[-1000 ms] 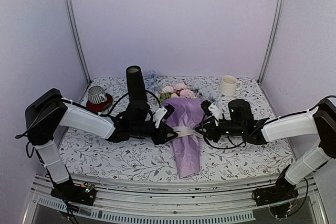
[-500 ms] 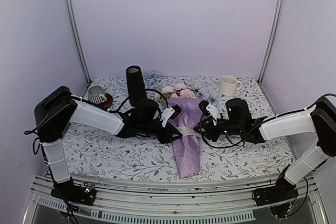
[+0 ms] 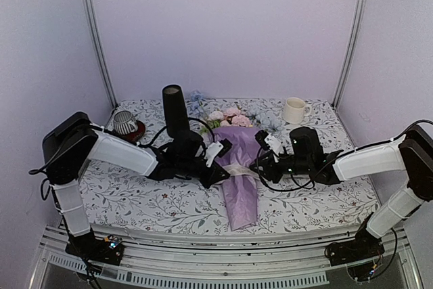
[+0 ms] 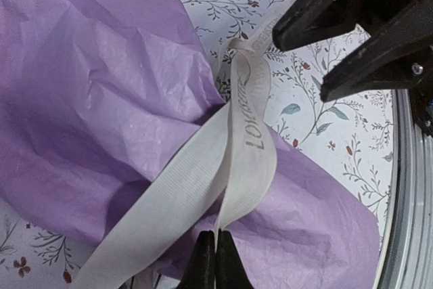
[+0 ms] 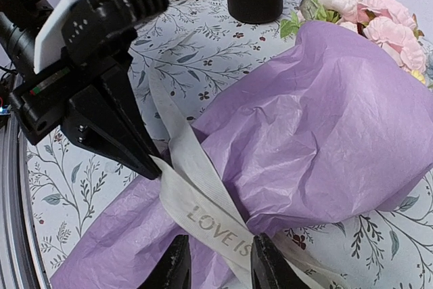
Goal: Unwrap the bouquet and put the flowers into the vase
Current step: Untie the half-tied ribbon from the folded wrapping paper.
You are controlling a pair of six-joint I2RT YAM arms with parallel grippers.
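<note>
Bouquet [image 3: 238, 167]: lies flat in the middle of the table [image 3: 135, 197], stem end toward the arms, flowers [image 5: 365, 11] showing at the far end; not yet unwrapped.
Ribbon [image 4: 243, 140]: cream, printed, looped round the lilac wrapping paper [image 4: 101, 99] at the waist.
Left gripper [image 4: 215, 260]: fingertips pinched tight on a ribbon loop.
Right gripper [image 5: 220, 262]: jaws narrowly apart, straddling the ribbon on the opposite side; no pinch seen.
Risk, drag: a one-sided pull would likely slide the whole bundle rather than free the tie, since nothing pins it.
Risk, tear: thin paper may rip if caught with the ribbon.
Risk, clash: both grippers sit close together over the tie.
Risk, topple: left arm lies just in front of the vase [image 3: 174, 109]; a backward sweep could knock it.
Vase contents: upright at back, left of the blooms; nothing stands out of it.
White mug [image 3: 294, 109]: back right; inside not visible.
Striped cup [image 3: 124, 122]: on red saucer [image 3: 128, 137], back left; contents cannot tell.
</note>
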